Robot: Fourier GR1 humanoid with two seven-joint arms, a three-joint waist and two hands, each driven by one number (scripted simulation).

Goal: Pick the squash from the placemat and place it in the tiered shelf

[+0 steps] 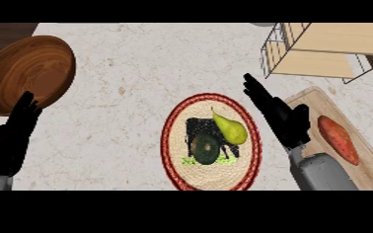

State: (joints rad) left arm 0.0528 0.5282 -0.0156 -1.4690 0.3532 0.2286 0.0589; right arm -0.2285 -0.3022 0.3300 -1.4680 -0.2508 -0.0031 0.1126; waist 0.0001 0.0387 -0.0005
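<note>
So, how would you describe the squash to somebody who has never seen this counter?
Find the round woven placemat with a red rim in the middle of the marble counter. Two things lie on it: a yellow-green pear and, left of and below it, the dark green rounded squash. The squash is darker and rounder than the pear.

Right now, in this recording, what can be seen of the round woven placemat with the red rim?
The round woven placemat with the red rim lies flat on the pale speckled stone counter, near the view's lower middle. Its centre looks like tan straw, ringed by a dark red braided border. On it rest a dark green round squash, a yellow-green pear and a black patch under them. The black right hand hovers by its right edge, fingers straight.
</note>
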